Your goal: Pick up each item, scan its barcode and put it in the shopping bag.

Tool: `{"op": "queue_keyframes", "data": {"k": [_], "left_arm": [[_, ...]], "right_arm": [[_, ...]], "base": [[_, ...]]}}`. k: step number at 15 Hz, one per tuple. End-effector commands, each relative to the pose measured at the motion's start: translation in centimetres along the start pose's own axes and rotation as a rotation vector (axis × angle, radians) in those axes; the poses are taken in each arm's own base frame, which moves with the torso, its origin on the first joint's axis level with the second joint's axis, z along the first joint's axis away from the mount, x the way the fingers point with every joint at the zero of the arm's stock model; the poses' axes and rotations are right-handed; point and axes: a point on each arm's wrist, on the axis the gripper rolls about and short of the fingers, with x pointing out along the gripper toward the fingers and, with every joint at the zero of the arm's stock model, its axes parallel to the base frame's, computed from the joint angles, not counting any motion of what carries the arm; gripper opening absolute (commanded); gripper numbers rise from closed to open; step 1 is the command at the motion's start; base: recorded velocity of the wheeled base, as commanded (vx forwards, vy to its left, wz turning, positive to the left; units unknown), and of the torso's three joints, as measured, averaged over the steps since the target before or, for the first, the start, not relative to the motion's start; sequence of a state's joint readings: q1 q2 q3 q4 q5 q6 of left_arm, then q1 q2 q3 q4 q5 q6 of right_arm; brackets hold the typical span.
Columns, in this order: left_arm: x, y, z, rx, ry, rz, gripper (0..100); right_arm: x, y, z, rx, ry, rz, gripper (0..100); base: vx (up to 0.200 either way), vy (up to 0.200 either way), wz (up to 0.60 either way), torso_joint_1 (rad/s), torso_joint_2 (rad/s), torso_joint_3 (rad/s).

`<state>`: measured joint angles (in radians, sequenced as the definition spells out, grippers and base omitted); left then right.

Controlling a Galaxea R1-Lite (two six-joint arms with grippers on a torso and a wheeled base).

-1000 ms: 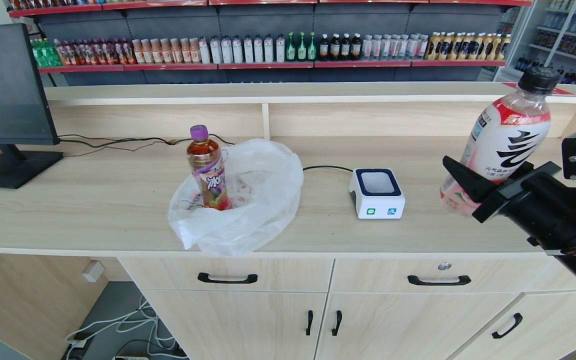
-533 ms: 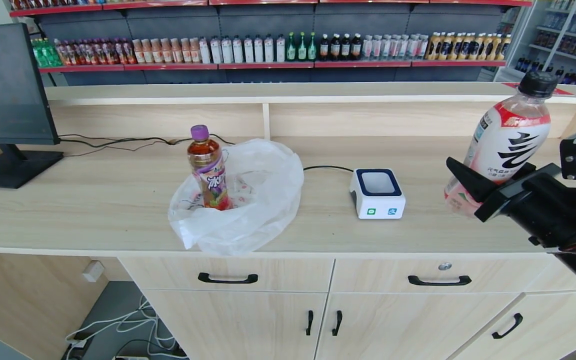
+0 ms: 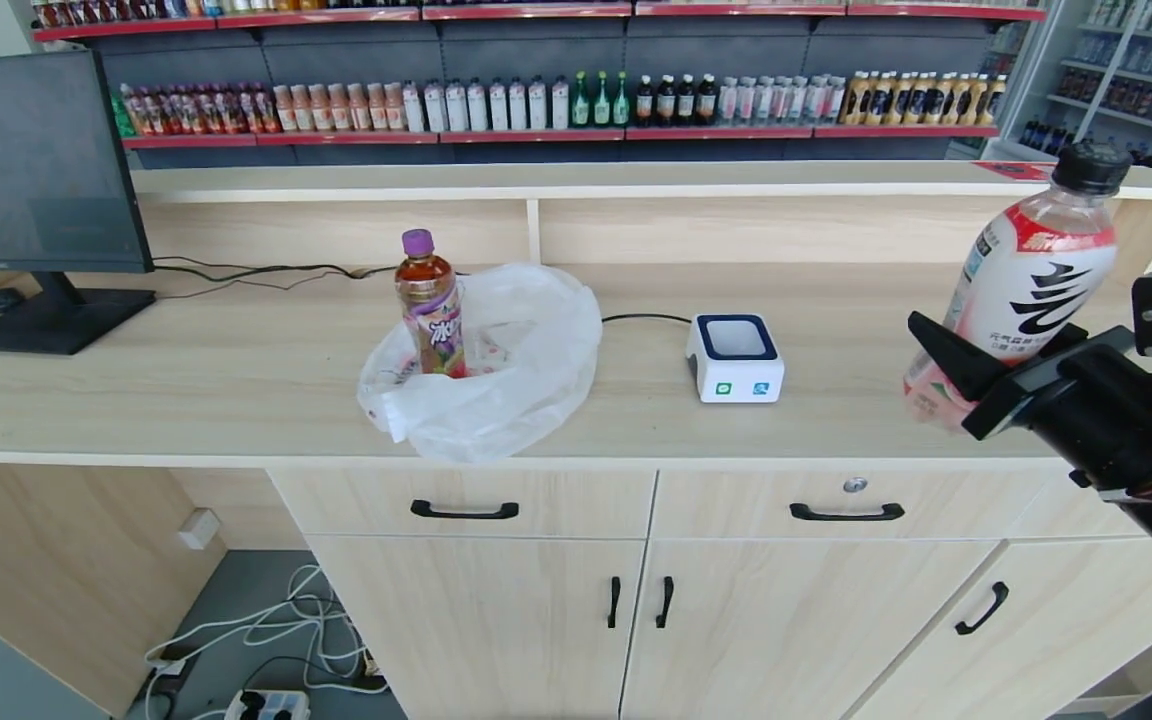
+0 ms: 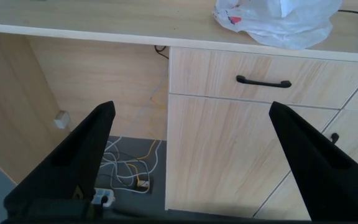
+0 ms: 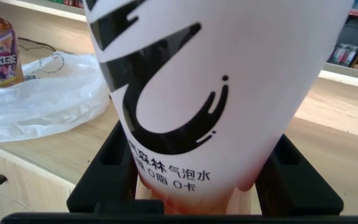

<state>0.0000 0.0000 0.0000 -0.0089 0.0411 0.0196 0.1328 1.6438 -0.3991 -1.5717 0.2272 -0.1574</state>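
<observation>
We see a white bottle (image 3: 1031,270) with black swirls and black cap, an amber bottle (image 3: 430,305) capped purple, a translucent white bag (image 3: 526,390), a pale woodgrain bench (image 3: 186,370).

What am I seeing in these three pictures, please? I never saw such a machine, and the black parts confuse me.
This is a two-armed robot at a shop counter. The wide picture comes from a camera on its head, the other two from cameras on its wrists. On the counter stand a white scanner, a monitor and a plastic shopping bag with a purple-capped tea bottle in it. The black parts are gripper fingers. The right gripper holds a large black-capped bottle above the counter. The left gripper is open and empty, low before the cabinet.
</observation>
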Motion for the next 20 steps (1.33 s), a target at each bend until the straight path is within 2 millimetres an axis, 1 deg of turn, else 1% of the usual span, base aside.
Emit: {"op": "queue_keyframes", "data": {"k": [1,4,6,11,16,19,20], "left_arm": [[0.00,0.00,0.00,0.000,0.000,0.000,100],[0.00,0.00,0.00,-0.001,0.000,0.002,100],[0.00,0.00,0.00,-0.003,0.000,0.002,100],[0.00,0.00,0.02,-0.012,-0.002,0.002,100],[0.00,0.00,0.00,-0.012,0.000,0.003,100],[0.00,0.00,0.00,-0.012,0.000,0.002,100],[0.00,0.00,0.00,-0.012,0.000,0.002,100]], "right_arm": [[0.06,-0.24,-0.20,-0.003,0.007,-0.009,0],[-0.03,-0.37,-0.28,-0.004,0.011,-0.014,0],[-0.59,-0.18,-0.58,0.002,0.033,-0.011,0],[-0.53,0.09,-0.65,0.001,0.035,0.000,0],[-0.50,0.10,-0.74,0.002,0.038,0.001,0],[-0.41,0.14,-0.89,0.002,0.042,0.003,0],[-0.35,0.15,-0.83,0.002,0.039,0.004,0]], "base": [[0.000,0.200,0.00,-0.002,0.00,0.012],[0.000,0.200,0.00,0.017,0.00,0.002],[0.000,0.200,0.00,0.015,0.01,0.002],[0.000,0.200,0.00,0.002,0.00,0.003],[0.000,0.000,0.00,0.000,0.00,0.000],[0.200,0.000,0.00,0.001,0.00,0.001],[0.000,0.000,0.00,0.000,0.00,0.000]]}}
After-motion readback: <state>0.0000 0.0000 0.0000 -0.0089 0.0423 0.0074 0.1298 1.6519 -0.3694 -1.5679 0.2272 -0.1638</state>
